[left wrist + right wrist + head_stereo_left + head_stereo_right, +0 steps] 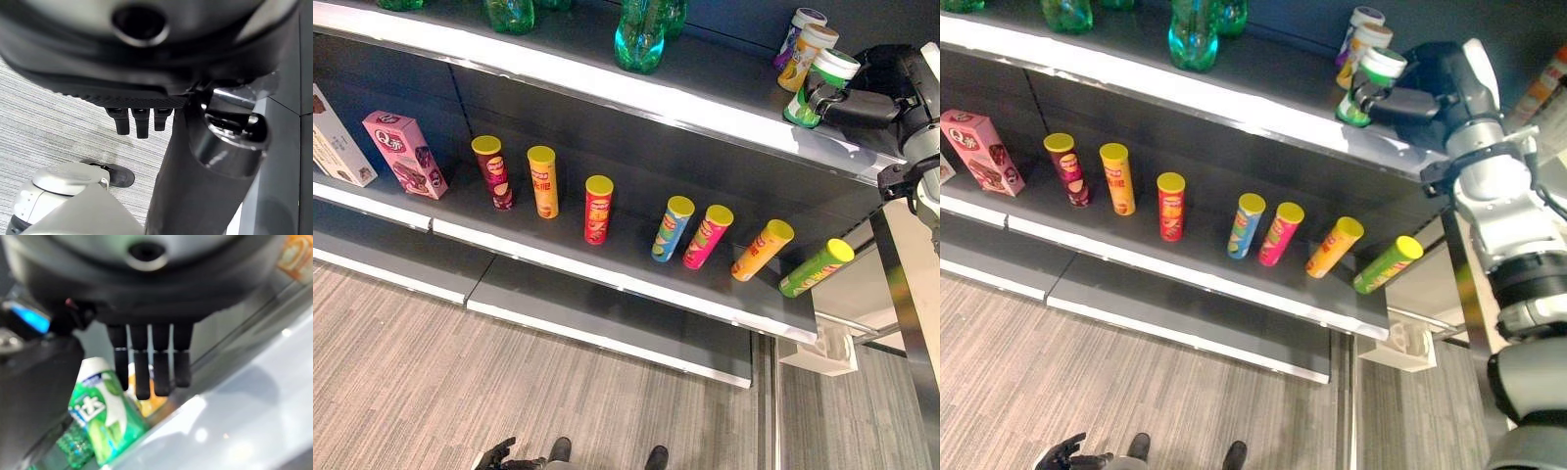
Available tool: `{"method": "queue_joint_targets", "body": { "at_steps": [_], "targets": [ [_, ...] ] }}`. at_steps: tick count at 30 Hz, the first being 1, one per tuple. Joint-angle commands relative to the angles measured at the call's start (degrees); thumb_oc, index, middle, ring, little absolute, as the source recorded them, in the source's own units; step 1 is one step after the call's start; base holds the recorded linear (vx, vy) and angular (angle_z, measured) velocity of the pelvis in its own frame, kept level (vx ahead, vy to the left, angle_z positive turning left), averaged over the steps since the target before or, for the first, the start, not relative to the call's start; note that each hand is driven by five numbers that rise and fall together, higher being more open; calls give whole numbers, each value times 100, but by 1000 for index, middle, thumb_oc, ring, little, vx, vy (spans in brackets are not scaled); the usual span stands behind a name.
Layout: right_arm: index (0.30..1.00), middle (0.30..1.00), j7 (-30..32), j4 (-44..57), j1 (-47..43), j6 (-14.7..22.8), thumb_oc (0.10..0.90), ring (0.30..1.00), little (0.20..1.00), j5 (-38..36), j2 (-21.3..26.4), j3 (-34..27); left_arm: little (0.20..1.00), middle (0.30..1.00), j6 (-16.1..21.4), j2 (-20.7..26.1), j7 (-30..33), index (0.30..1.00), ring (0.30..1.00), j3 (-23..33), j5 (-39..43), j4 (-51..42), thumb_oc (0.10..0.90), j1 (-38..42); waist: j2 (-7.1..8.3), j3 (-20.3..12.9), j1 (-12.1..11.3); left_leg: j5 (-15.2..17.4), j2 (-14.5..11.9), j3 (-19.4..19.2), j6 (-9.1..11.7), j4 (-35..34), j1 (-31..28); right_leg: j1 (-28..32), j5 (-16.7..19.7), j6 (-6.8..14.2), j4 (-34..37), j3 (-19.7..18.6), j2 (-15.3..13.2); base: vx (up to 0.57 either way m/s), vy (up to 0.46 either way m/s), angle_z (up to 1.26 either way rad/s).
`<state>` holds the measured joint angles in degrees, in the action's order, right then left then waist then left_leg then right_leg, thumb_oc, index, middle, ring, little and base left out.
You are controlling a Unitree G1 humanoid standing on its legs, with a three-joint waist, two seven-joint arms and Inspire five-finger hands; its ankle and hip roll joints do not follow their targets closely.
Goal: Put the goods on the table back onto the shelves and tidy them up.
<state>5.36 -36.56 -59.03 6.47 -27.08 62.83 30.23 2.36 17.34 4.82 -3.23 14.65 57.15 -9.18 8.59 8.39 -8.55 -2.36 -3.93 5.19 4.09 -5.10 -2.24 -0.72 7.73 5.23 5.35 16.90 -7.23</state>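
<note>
The left hand (496, 454) is seen low down over the grey floor (401, 362), with its fingers spread loose and nothing held.

Higher up, on the middle shelf (636, 257), seven tall cans are lined up in a row. A dark red can (493, 171), an orange can (543, 181) and a red can (598, 209) are stood well apart. Next, a blue can (672, 228) and a pink can (707, 236) are set just beside each other. After them a yellow can (762, 250) and a green can (816, 267) are seen near the shelf's right end. All have yellow lids. At the left end a pink box (405, 154) is stood beside a white box (337, 142).

On the top shelf (607, 88) green bottles (639, 37) are kept near the front. At its right end three small tubs are lined up. The nearest, a green tub (1367, 88), is touched by the right hand (1425, 98). The fingers (149, 364) are closed round the tub. Behind it a yellow tub (806, 57) and a purple tub (797, 34) are stood.
</note>
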Motion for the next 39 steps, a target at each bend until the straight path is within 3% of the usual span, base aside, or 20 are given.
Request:
{"method": "queue_joint_targets", "body": {
  "at_steps": [1,11,17,24,26,28,30,32,33,34,37,38,39],
  "targets": [
    [900,900,239,-226,-1107,200,800,900,900,-38,109,109,900,900,211,248,52,900,900,-231,114,124,800,-7,235,-222,-72,345,-60,-518,166,39,47,386,-574,464,-173,18,-361,0,0,0],
    [900,900,371,-129,-1231,251,800,900,900,-33,182,45,900,900,206,257,92,900,900,-195,117,187,800,35,232,-245,-13,360,-55,-557,163,24,19,389,-553,476,-166,-11,-368,0,0,0],
    [900,900,525,287,-1321,400,800,900,900,-86,543,-29,900,900,206,240,106,900,900,-151,71,251,800,39,193,-299,105,384,-58,-609,162,12,-29,391,-525,493,-161,-36,-379,0,0,0],
    [900,900,812,1181,-679,748,800,900,900,-259,962,-957,900,900,166,175,59,900,900,-130,-74,315,800,17,120,-352,279,429,-70,-699,158,10,-62,372,-506,512,-123,-109,-372,1,2,-9],
    [900,900,992,1555,-324,906,800,900,900,-253,1124,-1443,900,900,151,124,37,900,900,-118,-146,316,800,14,75,-377,363,444,-78,-746,156,10,-76,356,-489,528,-96,-138,-371,0,0,0],
    [900,900,1110,2237,660,1113,800,900,900,-236,1135,-2533,900,900,140,80,21,900,900,-97,-256,278,800,1,23,-408,455,475,-96,-803,146,10,-94,326,-478,541,-79,-196,-362,7,-2,-12],
    [900,900,1066,2864,1500,1241,800,900,900,-239,979,-3340,900,900,125,49,-15,900,900,-80,-373,269,800,6,-29,-427,542,494,-103,-854,139,10,-116,310,-477,543,-73,-250,-356,3,0,-26],
    [900,900,994,3118,1790,1295,800,900,900,-251,878,-3573,900,900,121,36,-39,900,900,-81,-433,275,800,16,-52,-429,577,500,-102,-876,136,10,-124,300,-475,547,-68,-279,-356,-2,-10,-27],
    [900,900,901,3513,2321,1310,800,900,900,-296,683,-4018,900,900,117,56,-54,900,900,-99,-509,294,800,21,-61,-439,598,512,-117,-909,133,10,-139,288,-475,548,-59,-310,-349,-5,-21,-23],
    [900,900,527,4149,2992,1384,800,900,900,-569,171,-4399,900,900,111,36,-112,900,900,-91,-630,275,800,18,-121,-443,680,526,-118,-979,130,10,-161,261,-470,555,-50,-379,-337,-6,-19,-22],
    [900,900,-58,4871,3885,1283,800,900,900,-892,-684,-4578,900,900,73,12,-220,900,900,-19,-604,243,800,50,-227,-429,798,540,-127,-1114,119,10,-217,206,-450,550,-38,-527,-322,-24,-11,-32],
    [900,900,-291,5062,4422,1075,800,900,900,-654,-974,-4561,900,900,98,69,-277,900,900,61,-634,159,800,93,-277,-409,865,542,-133,-1228,106,10,-264,148,-416,551,-36,-655,-305,-21,-3,-64],
    [900,900,-289,5085,4447,1065,800,900,900,-645,-990,-4575,900,900,97,77,-279,900,900,58,-635,156,800,86,-271,-414,850,546,-135,-1240,107,10,-269,146,-414,551,-36,-667,-302,-30,-9,-61]
  ]
}}
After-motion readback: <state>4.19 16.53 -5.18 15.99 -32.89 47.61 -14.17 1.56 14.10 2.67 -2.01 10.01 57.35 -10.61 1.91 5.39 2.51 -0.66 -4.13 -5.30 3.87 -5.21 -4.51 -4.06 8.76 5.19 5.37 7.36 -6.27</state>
